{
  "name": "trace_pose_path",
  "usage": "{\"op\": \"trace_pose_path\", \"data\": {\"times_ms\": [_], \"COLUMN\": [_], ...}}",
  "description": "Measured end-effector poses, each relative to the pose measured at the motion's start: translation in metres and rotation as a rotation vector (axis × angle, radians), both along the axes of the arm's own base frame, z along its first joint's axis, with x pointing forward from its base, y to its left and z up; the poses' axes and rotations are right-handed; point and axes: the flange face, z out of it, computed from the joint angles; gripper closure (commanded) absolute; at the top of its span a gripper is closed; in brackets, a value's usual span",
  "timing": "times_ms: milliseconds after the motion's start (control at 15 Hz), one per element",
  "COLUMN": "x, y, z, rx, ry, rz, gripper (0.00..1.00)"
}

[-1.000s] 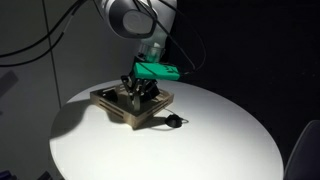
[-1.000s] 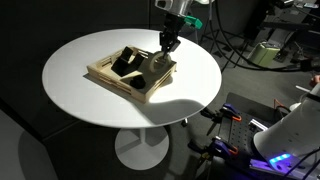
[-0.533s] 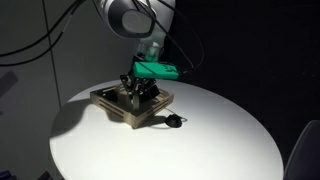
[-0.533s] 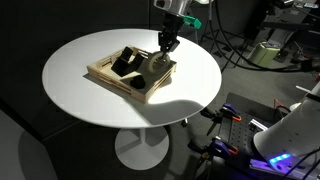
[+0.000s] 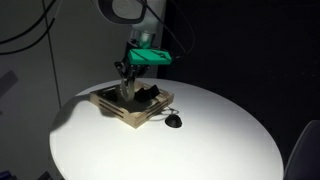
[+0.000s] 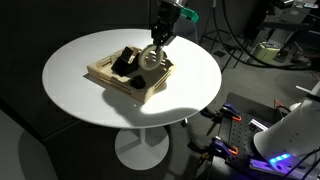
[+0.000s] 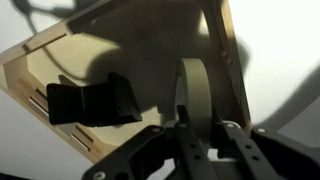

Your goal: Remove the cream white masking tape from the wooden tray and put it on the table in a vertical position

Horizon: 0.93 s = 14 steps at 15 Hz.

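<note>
My gripper (image 6: pixel 156 47) is shut on the cream white masking tape (image 6: pixel 150 58), a ring held on edge just above the wooden tray (image 6: pixel 108 80). In an exterior view the gripper (image 5: pixel 127 76) hangs over the tray (image 5: pixel 128 115) with the tape (image 5: pixel 127 89) under it. In the wrist view the tape (image 7: pixel 193 92) stands upright between my fingers (image 7: pixel 198 125), with the tray (image 7: pixel 55 68) below it. The tray sits on the round white table (image 6: pixel 90 108), which also shows in an exterior view (image 5: pixel 200 145).
Dark objects lie in the tray (image 6: pixel 125 62) (image 5: pixel 147 96) (image 7: pixel 95 100). A small black lump (image 5: pixel 173 121) sits on the table just beside the tray. Cables and equipment (image 6: pixel 262 50) stand beyond the table.
The gripper has risen and shifted a little, lifting the tape out of the tray compartment. The tray and dark objects have not moved.
</note>
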Motion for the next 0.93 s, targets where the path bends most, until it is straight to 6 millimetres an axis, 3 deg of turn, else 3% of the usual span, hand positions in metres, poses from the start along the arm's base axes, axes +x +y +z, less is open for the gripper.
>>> {"op": "trace_pose_path", "data": {"times_ms": [467,933], "x": [-0.015,-0.048], "y": [0.016,0.007], "z": [0.058,0.108], "rx": [0.007,0.026], "ry": [-0.098,-0.128], "rz": [-0.004,-0.272], "gripper": [0.95,0.95]}}
